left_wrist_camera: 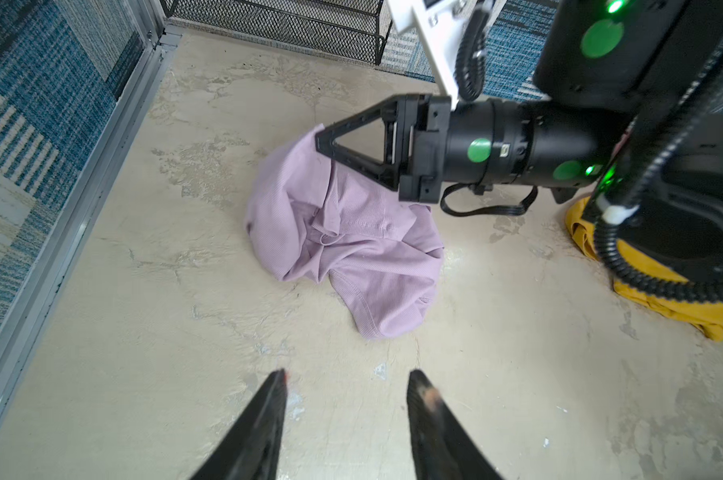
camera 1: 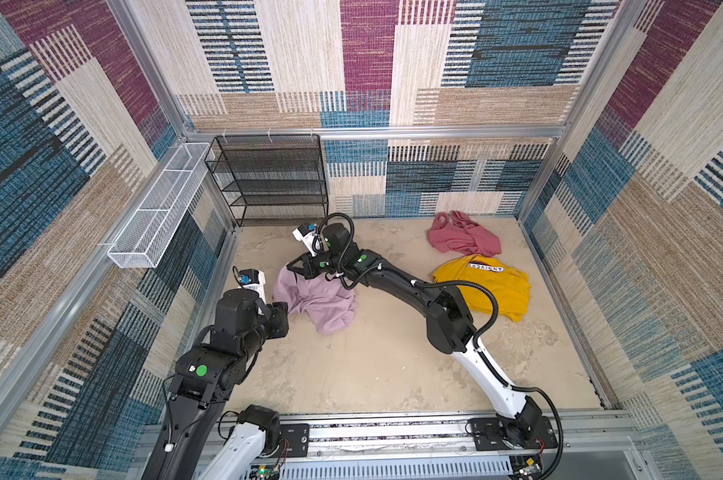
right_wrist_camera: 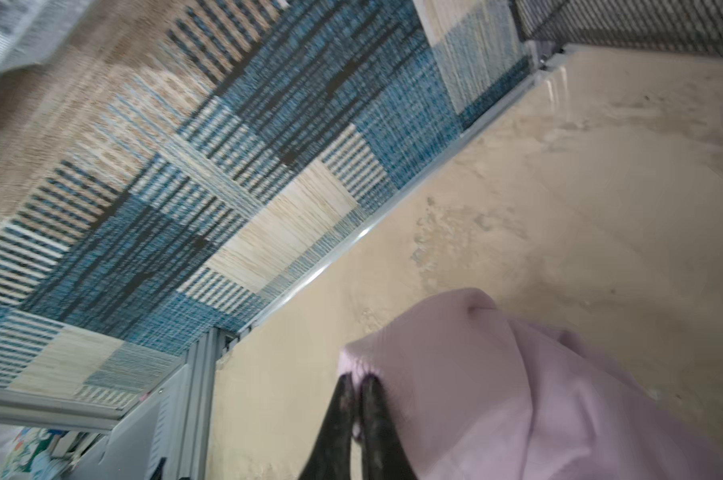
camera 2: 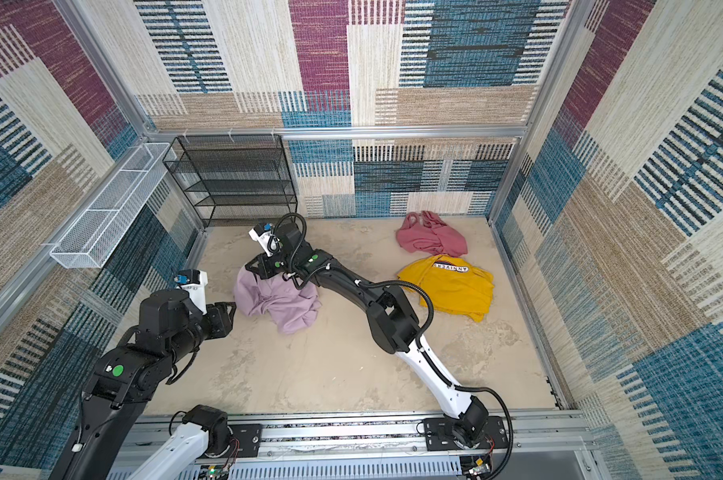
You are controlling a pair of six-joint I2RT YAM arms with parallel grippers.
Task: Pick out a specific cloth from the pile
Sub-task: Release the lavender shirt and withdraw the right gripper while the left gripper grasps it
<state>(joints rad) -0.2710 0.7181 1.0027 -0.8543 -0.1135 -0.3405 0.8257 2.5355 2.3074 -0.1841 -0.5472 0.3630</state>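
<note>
Toward the left side of the sandy floor in both top views, item: the cloth, pale lilac, plain, crumpled in a heap, well apart from the dusty-rose garment and the mustard shirt that lie side by side near the far right corner. Holder: my right gripper, reached across the middle, fingers pinched together on a fold at the cloth's far edge; that edge peaks up to the tips while the bulk rests on the floor. Spare: my left gripper, fingers parted with only bare floor between them, near the cloth's other side, grasping nothing. Step in hand, as I judge it: drawing the cloth up and clear as the chosen piece. Handling notes: the pinch takes only a small bite of soft, finely ribbed fabric, so I should raise it slowly and straight, watching in my right wrist view that the fold does not creep out of the tips; a trailing hem may drag, harmless since no other garment lies on it. If the bite looks thin, my left gripper is well placed for a second hold. Clearance: the black mesh rack stands at the back wall near my right wrist, so I should not swing toward it
</note>
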